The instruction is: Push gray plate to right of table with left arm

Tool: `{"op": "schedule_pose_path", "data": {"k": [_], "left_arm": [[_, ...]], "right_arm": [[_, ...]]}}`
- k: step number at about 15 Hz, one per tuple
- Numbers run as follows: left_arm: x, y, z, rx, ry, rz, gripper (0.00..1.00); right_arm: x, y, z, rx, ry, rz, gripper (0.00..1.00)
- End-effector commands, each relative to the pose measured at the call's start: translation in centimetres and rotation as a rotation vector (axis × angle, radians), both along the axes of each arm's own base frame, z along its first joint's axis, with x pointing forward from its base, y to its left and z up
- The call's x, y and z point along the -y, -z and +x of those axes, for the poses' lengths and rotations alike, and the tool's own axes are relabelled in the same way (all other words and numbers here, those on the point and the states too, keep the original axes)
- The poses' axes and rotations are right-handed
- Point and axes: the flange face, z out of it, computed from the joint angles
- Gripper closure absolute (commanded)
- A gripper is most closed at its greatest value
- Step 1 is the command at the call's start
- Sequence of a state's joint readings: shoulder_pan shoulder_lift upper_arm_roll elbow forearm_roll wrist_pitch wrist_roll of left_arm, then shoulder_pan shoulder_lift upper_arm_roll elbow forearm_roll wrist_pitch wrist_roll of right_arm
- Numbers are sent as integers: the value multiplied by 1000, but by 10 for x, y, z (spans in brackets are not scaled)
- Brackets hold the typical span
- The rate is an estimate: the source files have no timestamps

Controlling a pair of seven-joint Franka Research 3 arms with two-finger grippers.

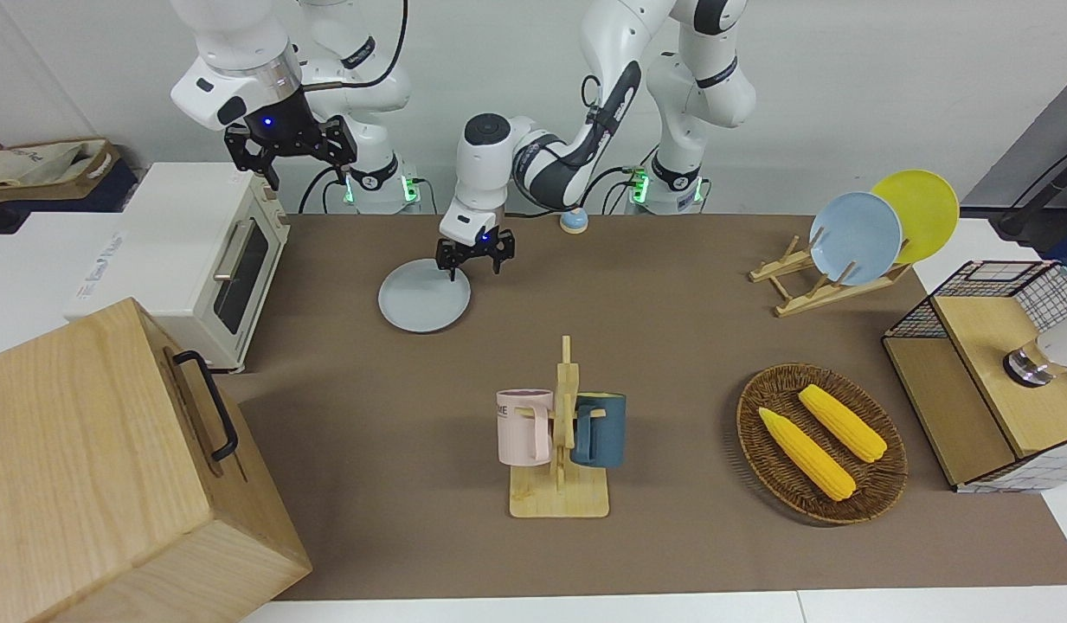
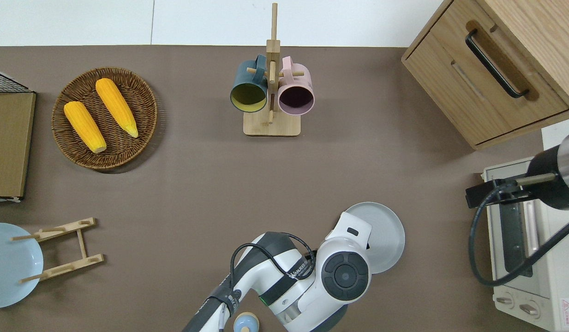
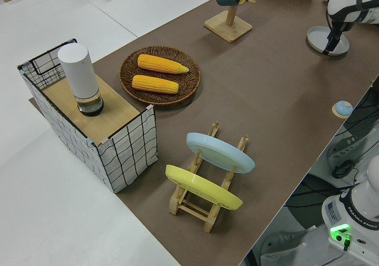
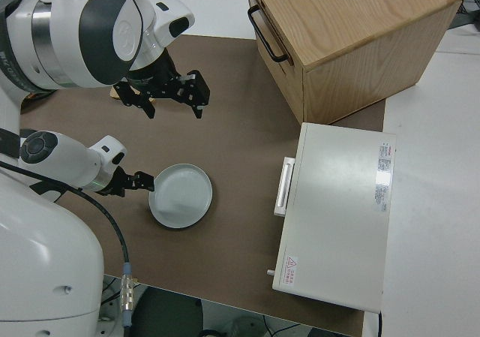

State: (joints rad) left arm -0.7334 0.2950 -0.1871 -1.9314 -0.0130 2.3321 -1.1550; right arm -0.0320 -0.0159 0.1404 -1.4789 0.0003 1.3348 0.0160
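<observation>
Front view: the left gripper [image 1: 475,256] is low at the gray plate [image 1: 424,296], fingers spread w/ a clear gap and clamping nothing; one fingertip [image 1: 452,274] comes down at the plate's rim on the side nearer the robots, though actual contact can't be told. The plate lies flat on the table [image 1: 671,346], toward the right arm's end, just beside the white toaster oven [image 1: 211,260]. The right gripper [image 1: 289,145] is parked, also spread and empty. Overhead view: the left arm's wrist hides its own fingers and covers about a third of the plate [image 2: 385,233]; the toaster oven [image 2: 526,240] is cut off at the frame edge, and the mug rack [image 2: 272,92] w/ a teal and a pink mug sits farther from the robots than the plate. Left side view: plate [image 3: 324,39] and left gripper [image 3: 334,38] are small at the frame's top edge, finger gap not readable there; this view also shows the sky-blue and yellow plates side-on in the wooden dish rack [image 3: 204,186] and the corn basket [image 3: 160,75]. Right side view: the clearest look at the plate [image 4: 181,195], whole and unobstructed, w/ the left gripper [image 4: 135,181] touching or nearly touching its rim, fingers apart, nothing held.
</observation>
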Motion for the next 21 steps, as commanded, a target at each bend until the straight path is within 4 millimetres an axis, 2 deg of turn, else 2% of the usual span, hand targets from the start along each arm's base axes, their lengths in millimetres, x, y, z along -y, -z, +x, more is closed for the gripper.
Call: {"op": "schedule_pose_path", "data": {"k": [1, 4, 6, 9, 14, 21], "left_arm": [[-40, -38, 21, -14, 58, 46, 11], [-87, -74, 43, -62, 109, 45, 11], [-121, -99, 54, -92, 156, 37, 11], [-169, -126, 65, -123, 200, 61, 11], [-223, -159, 75, -142, 235, 76, 11], [-320, -198, 89, -169, 324, 65, 11]], "right_arm": [[2, -4, -3, -4, 15, 2, 17], [1, -4, -3, -4, 14, 2, 17], [2, -4, -3, -4, 15, 2, 17], [2, -4, -3, -4, 17, 1, 17], [1, -4, -3, -4, 15, 1, 17], [2, -4, -3, -4, 17, 1, 17]]}}
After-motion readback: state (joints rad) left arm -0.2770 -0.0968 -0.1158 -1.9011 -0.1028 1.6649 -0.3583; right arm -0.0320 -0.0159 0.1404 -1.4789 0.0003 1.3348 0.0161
